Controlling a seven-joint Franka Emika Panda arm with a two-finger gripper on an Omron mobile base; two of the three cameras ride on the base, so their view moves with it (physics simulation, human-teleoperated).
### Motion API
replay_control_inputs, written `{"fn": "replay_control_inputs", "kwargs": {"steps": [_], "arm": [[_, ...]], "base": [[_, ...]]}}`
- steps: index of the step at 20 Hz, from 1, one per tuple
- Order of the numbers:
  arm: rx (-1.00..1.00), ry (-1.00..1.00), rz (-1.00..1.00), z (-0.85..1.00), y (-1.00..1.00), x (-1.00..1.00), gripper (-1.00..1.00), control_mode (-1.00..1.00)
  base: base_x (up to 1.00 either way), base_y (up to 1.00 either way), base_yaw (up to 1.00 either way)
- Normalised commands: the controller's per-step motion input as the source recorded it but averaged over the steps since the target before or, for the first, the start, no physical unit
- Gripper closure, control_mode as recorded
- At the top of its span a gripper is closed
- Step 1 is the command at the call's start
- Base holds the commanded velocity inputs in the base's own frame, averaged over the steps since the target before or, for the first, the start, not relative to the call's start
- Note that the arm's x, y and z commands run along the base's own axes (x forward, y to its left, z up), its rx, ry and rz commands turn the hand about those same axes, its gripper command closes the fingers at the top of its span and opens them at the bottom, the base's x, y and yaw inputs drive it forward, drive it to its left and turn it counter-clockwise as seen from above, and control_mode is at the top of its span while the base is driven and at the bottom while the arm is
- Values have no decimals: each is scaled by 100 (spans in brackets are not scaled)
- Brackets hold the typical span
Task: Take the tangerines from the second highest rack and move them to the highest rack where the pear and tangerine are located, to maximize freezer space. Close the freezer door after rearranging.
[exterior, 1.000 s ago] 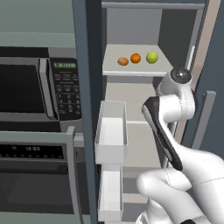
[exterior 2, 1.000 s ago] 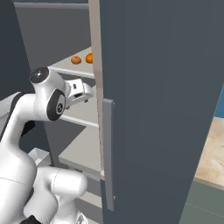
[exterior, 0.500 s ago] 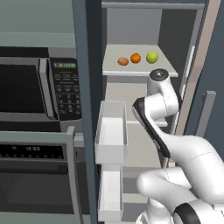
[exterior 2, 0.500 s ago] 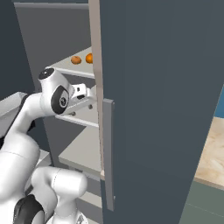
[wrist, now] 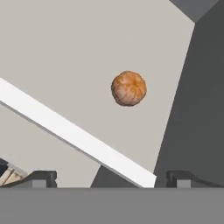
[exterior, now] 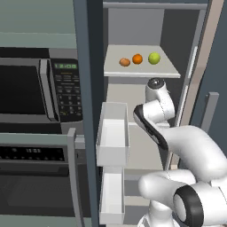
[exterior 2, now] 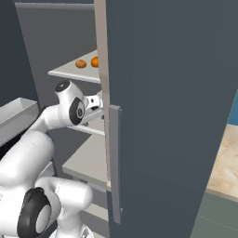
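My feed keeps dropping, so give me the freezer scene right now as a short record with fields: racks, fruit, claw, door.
highest rack: holds three fruits in a row, a brownish tangerine, an orange tangerine and the pear
second highest rack: one tangerine lies on it, near the dark side wall
claw: open, empty, pointed at that tangerine, not touching it
arm: reaching into the freezer below the highest rack
freezer door: open, white bins on its inner face
task state: one tangerine on the second highest rack not yet moved; door not closed
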Motion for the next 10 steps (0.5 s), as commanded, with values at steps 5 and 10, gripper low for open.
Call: {"fn": "replay_control_inputs", "kwargs": {"steps": [5,10], "arm": [[0,0,0,-33,-12,48,-100,-100],[0,0,0,-23,-12,49,-100,-100]], "base": [[0,0,0],[0,0,0]]}}
